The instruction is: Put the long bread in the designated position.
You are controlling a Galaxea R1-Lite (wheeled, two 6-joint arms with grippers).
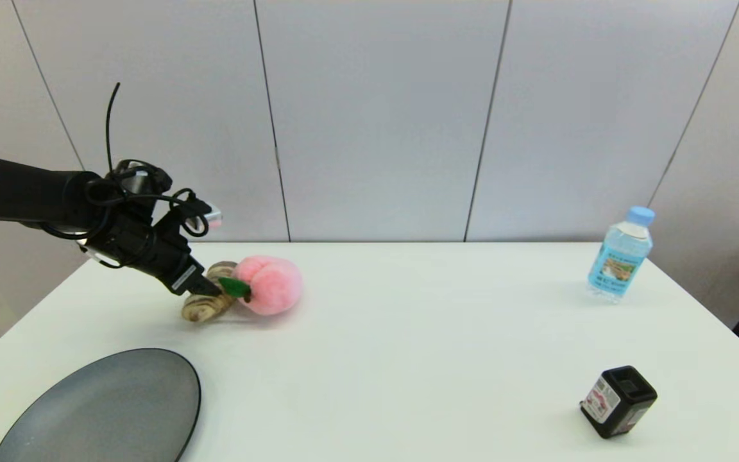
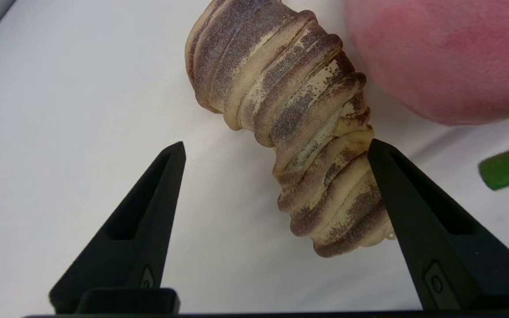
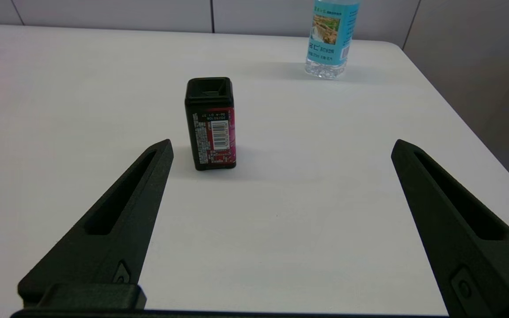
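Observation:
The long bread [image 1: 204,308], a tan ridged loaf with dark-brown stripes, lies on the white table at the back left, against the pink plush peach [image 1: 271,284]. My left gripper [image 1: 208,290] is down over the loaf's middle, open. In the left wrist view the long bread [image 2: 290,110] runs between the two fingers of the left gripper [image 2: 275,148]. One fingertip [image 2: 380,154] is at the loaf's side; the other [image 2: 172,154] stands apart from it. No mark on the tabletop shows the designated position. My right gripper [image 3: 281,145] hovers open and empty over the table's right side.
A dark grey plate [image 1: 106,410] sits at the front left corner. A water bottle [image 1: 620,255] stands at the back right, and a small black box [image 1: 618,401] with a red label at the front right. The peach's green leaf [image 2: 508,168] lies beside the loaf.

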